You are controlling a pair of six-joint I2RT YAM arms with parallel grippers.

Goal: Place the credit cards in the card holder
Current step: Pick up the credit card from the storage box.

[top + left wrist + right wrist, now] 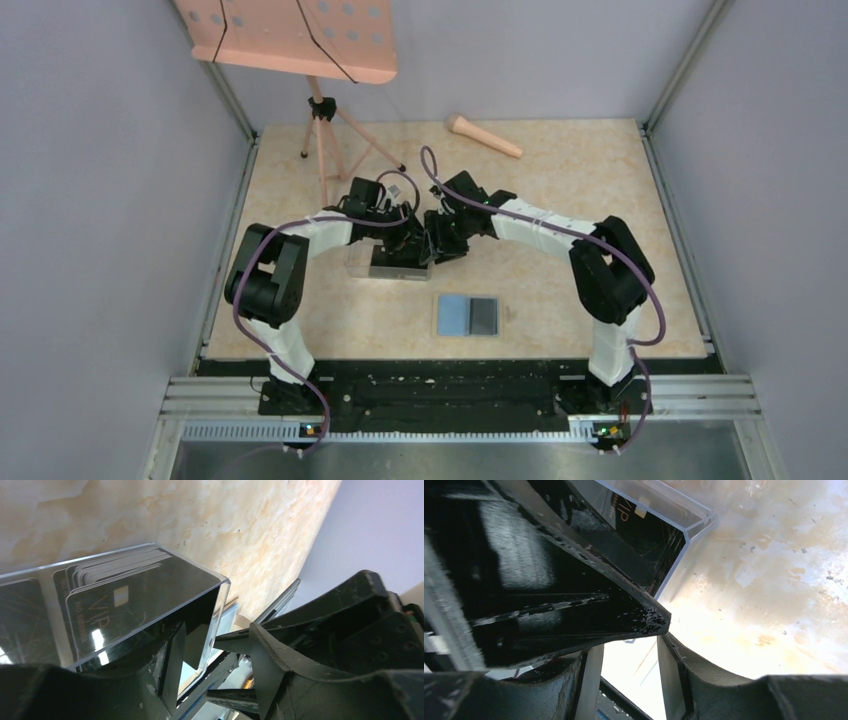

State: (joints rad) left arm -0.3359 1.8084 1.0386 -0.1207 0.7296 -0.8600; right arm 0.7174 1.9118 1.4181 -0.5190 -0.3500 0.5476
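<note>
The card holder (468, 315) lies open near the front of the table, one half light blue and the other dark grey. The black credit cards (110, 580) stand stacked inside a long clear plastic box (362, 262), and the front one reads VIP. My left gripper (405, 250) is at the box's right end. In the left wrist view it (216, 645) is open, with the box's end corner (215, 610) between its fingers but not pinched. My right gripper (437, 245) faces it from the right. It (626, 655) is open, with a black finger of my left gripper right at its fingertips.
A pink perforated music stand (290, 35) on a tripod (325, 130) stands at the back left. A peach cone-shaped object (483, 136) lies at the back. Grey walls close three sides, and a metal rail (460, 395) runs along the front edge.
</note>
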